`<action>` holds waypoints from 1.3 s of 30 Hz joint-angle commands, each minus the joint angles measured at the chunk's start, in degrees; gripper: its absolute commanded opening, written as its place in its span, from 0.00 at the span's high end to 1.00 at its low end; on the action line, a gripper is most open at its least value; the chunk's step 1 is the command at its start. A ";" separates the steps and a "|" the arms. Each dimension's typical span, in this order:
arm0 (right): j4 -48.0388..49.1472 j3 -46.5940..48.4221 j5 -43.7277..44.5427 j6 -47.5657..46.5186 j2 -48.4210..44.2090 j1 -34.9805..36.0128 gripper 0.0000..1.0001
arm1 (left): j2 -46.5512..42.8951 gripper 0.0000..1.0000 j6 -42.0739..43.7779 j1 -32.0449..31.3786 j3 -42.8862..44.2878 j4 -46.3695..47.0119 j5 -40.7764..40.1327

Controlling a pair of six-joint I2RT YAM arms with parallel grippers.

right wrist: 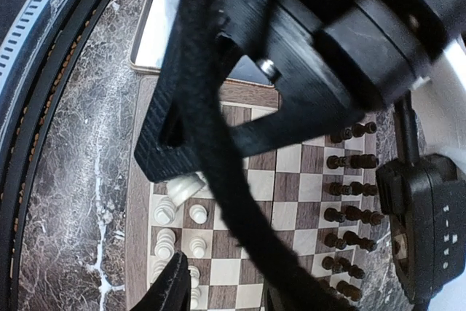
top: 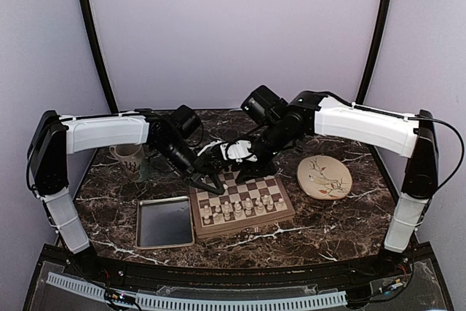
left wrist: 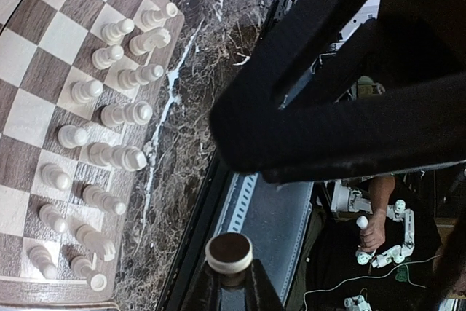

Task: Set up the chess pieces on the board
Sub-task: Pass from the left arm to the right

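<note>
Left wrist, white piece (left wrist: 229, 251) pinched in left claw (left wrist: 230, 273) (seemingly base outward)

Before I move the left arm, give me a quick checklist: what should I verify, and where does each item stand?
1. Grip: the left gripper is shut on a white piece, base toward the wrist camera: ok.
2. Whether the right gripper is empty and open: empty, and partly open.
3. Arm clearance: both grippers crowd together over the board: not ok.
4. The other white pieces stand in two rows: ok.
5. The dark pieces stand in two rows on the opposite side: ok.
6. A free square for the held piece: cannot tell.
</note>
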 commanded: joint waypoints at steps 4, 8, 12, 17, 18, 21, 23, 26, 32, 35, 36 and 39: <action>0.07 1.41 2.09 -3.71 1.17 2.92 0.63 | 1.28 0.93 0.61 -0.02 2.59 -1.17 6.12; 0.23 1.48 1.37 -3.46 1.22 3.50 0.63 | 1.51 0.93 0.41 0.07 2.57 -0.88 7.10; 0.86 1.65 1.23 -3.09 1.71 4.25 0.63 | 1.96 0.93 0.34 0.08 2.50 -0.72 7.63; 1.50 1.66 1.32 -2.87 2.35 5.42 0.63 | 2.22 0.93 0.15 0.08 2.49 -0.52 8.43; 1.59 1.66 1.37 -2.82 2.38 5.60 0.63 | 2.22 0.93 0.07 0.07 2.59 -0.47 8.56; 2.00 1.42 1.85 -2.72 2.64 6.12 0.63 | 2.37 0.93 0.04 0.01 2.58 -0.38 8.82; 2.26 1.33 1.89 -2.62 2.71 6.41 0.65 | 2.56 0.93 0.10 0.05 2.66 -0.54 9.01; 2.64 1.15 2.27 -2.52 2.86 6.90 0.68 | 2.83 0.93 0.23 0.08 2.77 -0.60 9.24; 2.85 0.09 3.89 -1.87 2.69 7.00 0.83 | 2.71 0.92 0.69 0.45 2.86 -1.41 8.23; 3.24 -0.71 5.02 -0.70 2.28 6.64 0.86 | 1.89 0.88 0.96 1.03 3.10 -2.12 6.26; 3.45 -0.84 4.95 -0.23 2.12 6.32 0.87 | 1.42 0.86 0.92 1.43 3.03 -2.09 5.78; 3.93 -0.64 3.18 2.37 1.54 4.85 0.88 | -0.48 0.75 0.60 2.58 2.70 -1.50 3.53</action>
